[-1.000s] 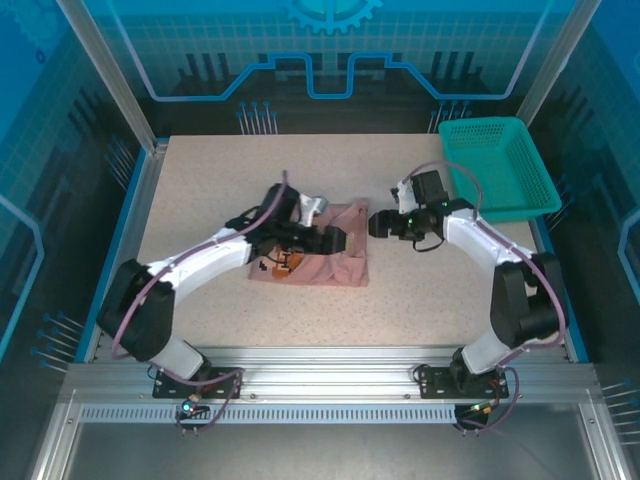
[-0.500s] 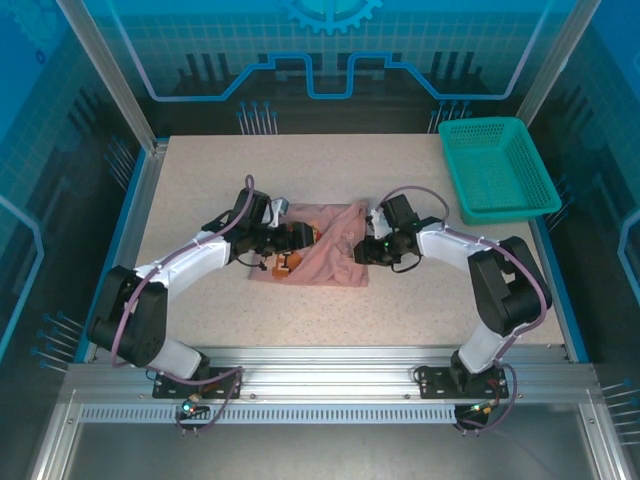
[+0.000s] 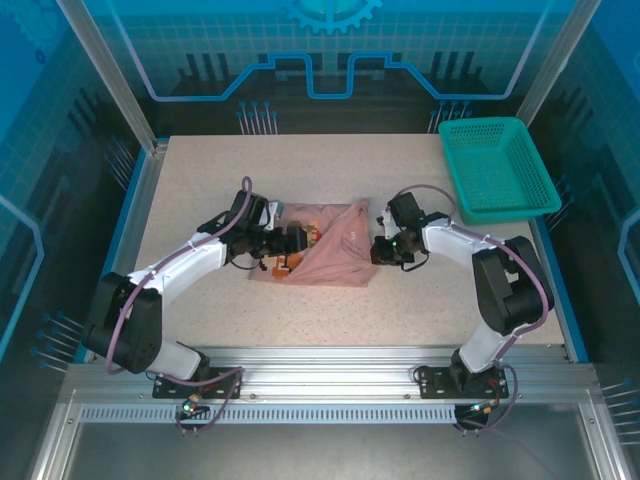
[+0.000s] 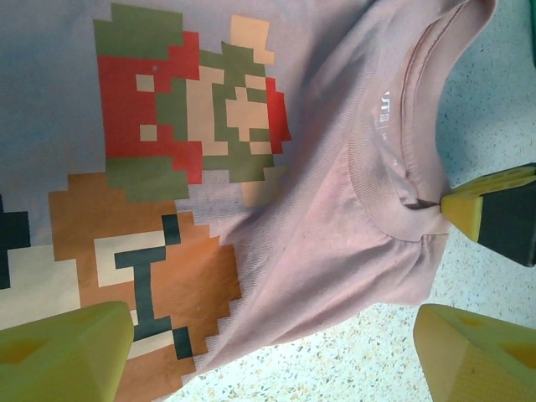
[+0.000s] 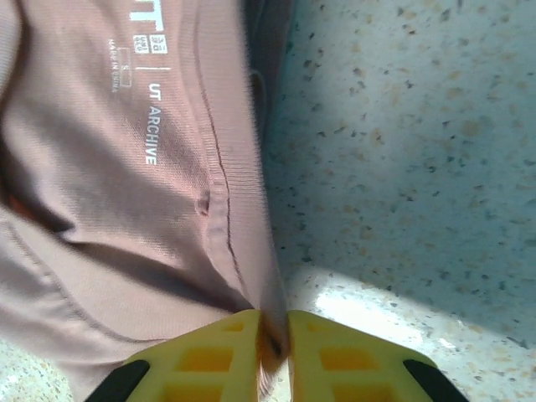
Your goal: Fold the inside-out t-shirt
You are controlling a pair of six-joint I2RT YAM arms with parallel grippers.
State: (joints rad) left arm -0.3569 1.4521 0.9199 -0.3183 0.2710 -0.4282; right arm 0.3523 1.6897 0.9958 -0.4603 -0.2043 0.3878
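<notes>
- Top view: the inside-out t-shirt (image 3: 335,255), dusty pink, lies crumpled near the middle of the speckled table (image 3: 200,170), between the two arms.
- The left end effector (image 3: 296,240) is at the left part of the shirt, just above the orange patch of the print. The right end effector (image 3: 378,250) is at the right edge of the shirt, where the cloth rises a little.
- A teal mesh basket (image 3: 500,170) stands at the far right corner of the table, well apart from the shirt.
- Left wrist view: the left end effector (image 4: 272,347) has its yellow fingers spread wide and holds nothing. The pixel print (image 4: 167,167) in red, olive and orange lies between and above them.
- The ribbed collar (image 4: 394,167) curves at the right, and a yellow-and-black fingertip of the other arm touches its edge.
- Right wrist view: the right end effector (image 5: 272,335) has its yellow fingers pressed together on a thin fold of the pink cloth, beside a seam. The printed label (image 5: 151,134) reads "UT ARCHIVE". Bare table is at the right.
</notes>
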